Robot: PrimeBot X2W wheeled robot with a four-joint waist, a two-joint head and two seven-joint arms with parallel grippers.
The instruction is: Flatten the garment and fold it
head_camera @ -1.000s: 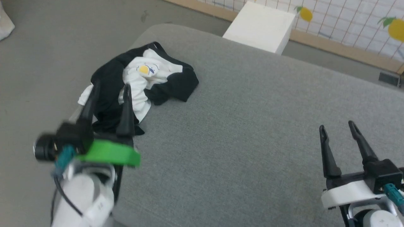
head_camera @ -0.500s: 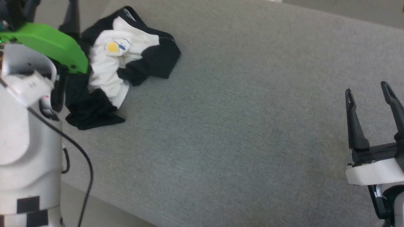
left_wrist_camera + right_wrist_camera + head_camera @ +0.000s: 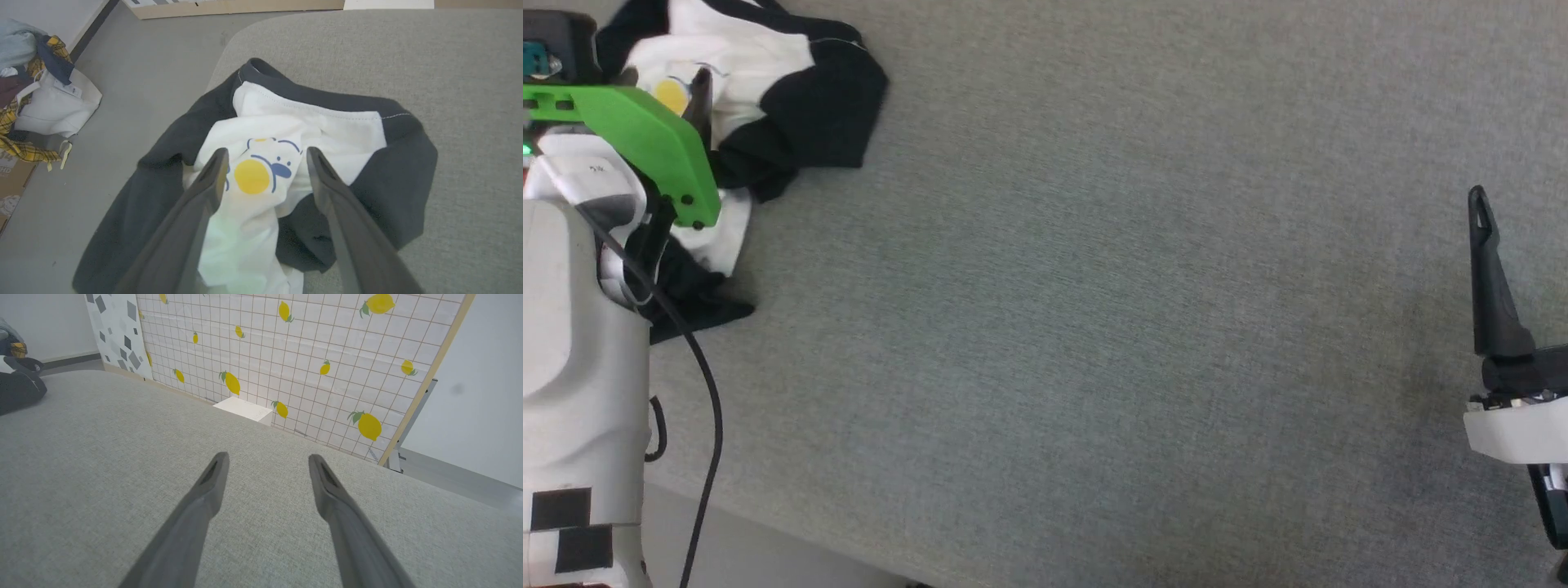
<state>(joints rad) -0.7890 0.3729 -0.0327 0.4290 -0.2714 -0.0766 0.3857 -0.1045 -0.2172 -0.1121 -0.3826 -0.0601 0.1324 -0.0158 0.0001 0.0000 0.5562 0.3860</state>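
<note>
The garment [image 3: 286,118] lies crumpled at the rounded corner of a grey upholstered pad [image 3: 1094,327], whose cover is a fine, even weave with a matte nap. In the left wrist view its left side reaches the pad's edge at that corner. The soft white jersey is bunched in loose folds, with limp black sleeves spilling to either side and a black ribbed neck band standing up in a curve at the far end. White stitching runs along the seam where white meets black. A small print faces up: a solid yellow disc with thin blue outlines. The left gripper [image 3: 266,153] hangs over this heap, its two long, tapering, dark matte fingers spread wide with the print showing between the tips. Whether the tips touch the cloth cannot be told. In the head view a glossy green plastic bracket [image 3: 645,139] sits on that arm's smooth pale forearm [image 3: 572,343], and a thin black cable [image 3: 707,392] loops down beside it. The right gripper [image 3: 267,456] is near the pad's opposite edge, over bare weave and well apart from the garment, its fingers likewise spread and holding nothing. Beyond the pad stand a white gridded screen printed with yellow lemons [image 3: 306,355] and a plain white block [image 3: 245,408]. A white cloth bag [image 3: 53,106] stuffed with clothes, some yellow plaid, slumps on the smooth grey floor.
</note>
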